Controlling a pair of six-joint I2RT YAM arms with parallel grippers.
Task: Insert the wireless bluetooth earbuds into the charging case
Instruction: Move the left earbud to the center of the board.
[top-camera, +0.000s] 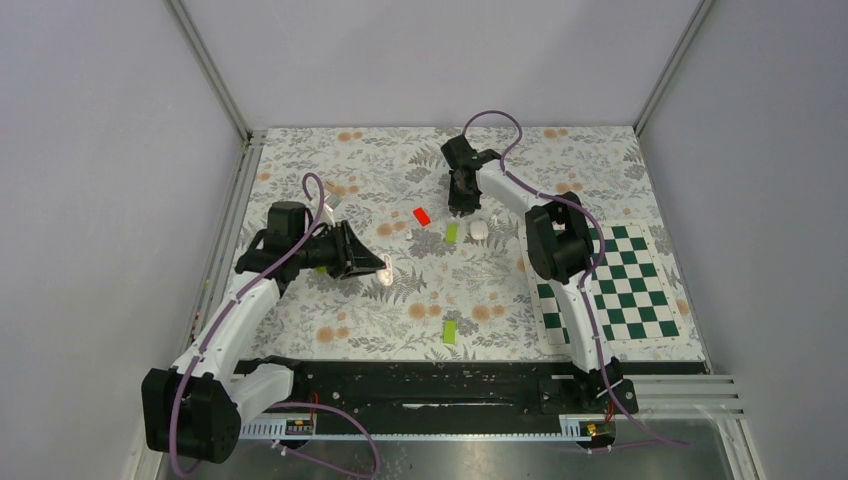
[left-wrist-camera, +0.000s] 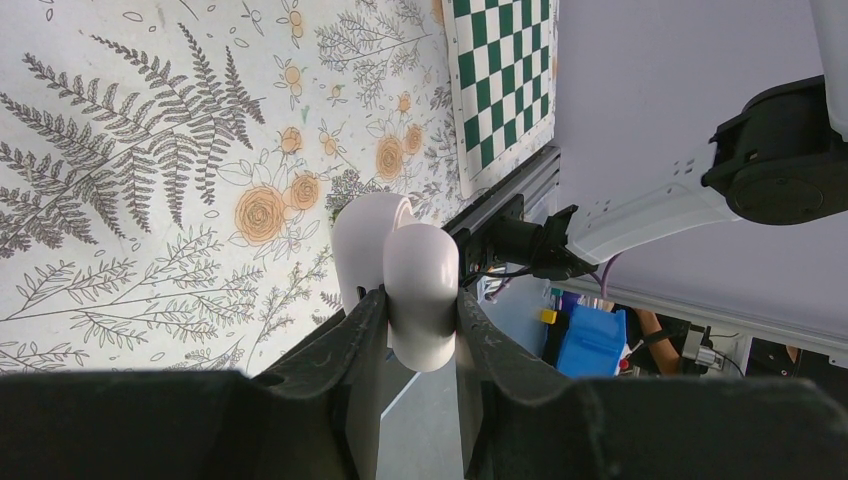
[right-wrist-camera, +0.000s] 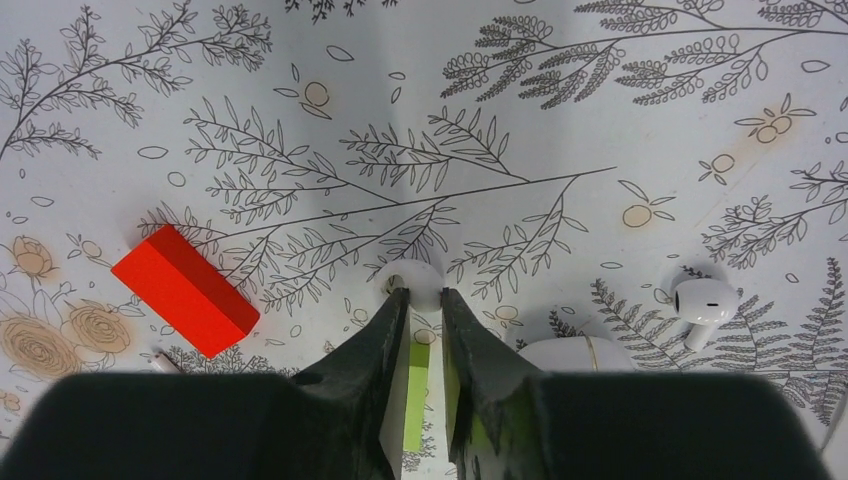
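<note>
Plain only from the left wrist: left gripper (left-wrist-camera: 420, 300) pinched partway shut on the charging case (left-wrist-camera: 420, 265), over the floral table (left-wrist-camera: 120, 250), a white speck from above. Only from the right wrist: right gripper (right-wrist-camera: 422, 295) nearly shut on a small white earbud (right-wrist-camera: 415, 277) at its tips, second earbud (right-wrist-camera: 703, 300) lying well to one side. Half hidden behind a finger, a white rounded object (right-wrist-camera: 570, 352), hard to identify.

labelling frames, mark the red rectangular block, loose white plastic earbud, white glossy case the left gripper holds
red rectangular block (right-wrist-camera: 185, 290), right wrist view, top face
loose white plastic earbud (right-wrist-camera: 703, 298), right wrist view, head
white glossy case (left-wrist-camera: 420, 290), left wrist view, front shell
</note>
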